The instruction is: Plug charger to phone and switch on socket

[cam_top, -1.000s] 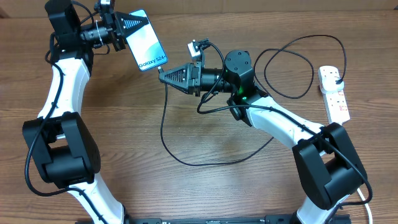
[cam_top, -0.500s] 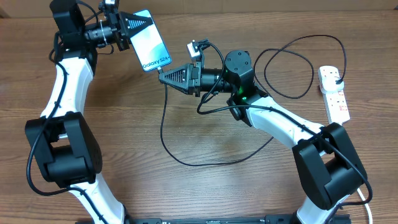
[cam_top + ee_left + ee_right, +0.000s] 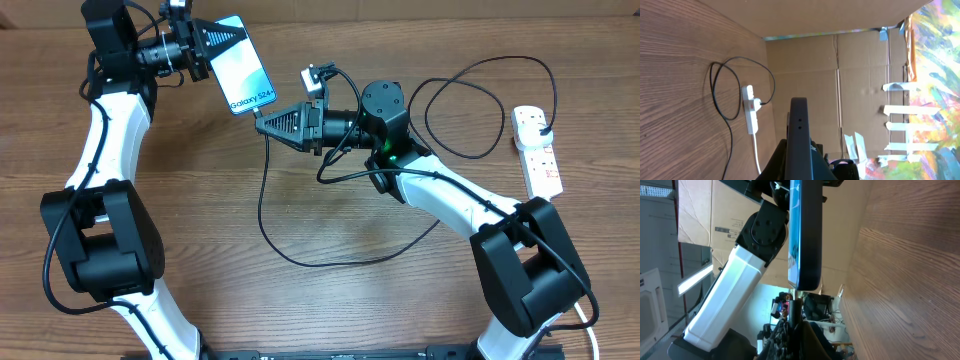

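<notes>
- The table [image 3: 330,310] is brown wood with long straight grain running side to side.
- On it, the charger [image 3: 261,200] is a thin black cable. It sags in one wide loop between the two white, black-jointed arms and curls into a second, rounder loop toward the right.
- The right gripper [image 3: 258,122] has tapered, black, wedge-shaped fingers. They are pinched together on the charger's slim connector tip and hold it clear of the table.
- In the right wrist view the tip stands straight up from the fingers to the phone's [image 3: 807,235] rounded dark bottom edge. Whether it is seated there, I cannot tell.
- The phone [image 3: 245,75] is a flat, glossy rectangle with a pale blue-teal screen. It is held in the air above the far left of the table, tilted.
- The left gripper [image 3: 228,35] is clamped across the phone's upper end, one finger on each face.
- The socket [image 3: 538,152] is a narrow white plastic strip with red-marked switches. It lies flat near the far right edge, with the charger's white plug in its farthest outlet.
- Creased brown cardboard [image 3: 840,75] stands behind the table.
</notes>
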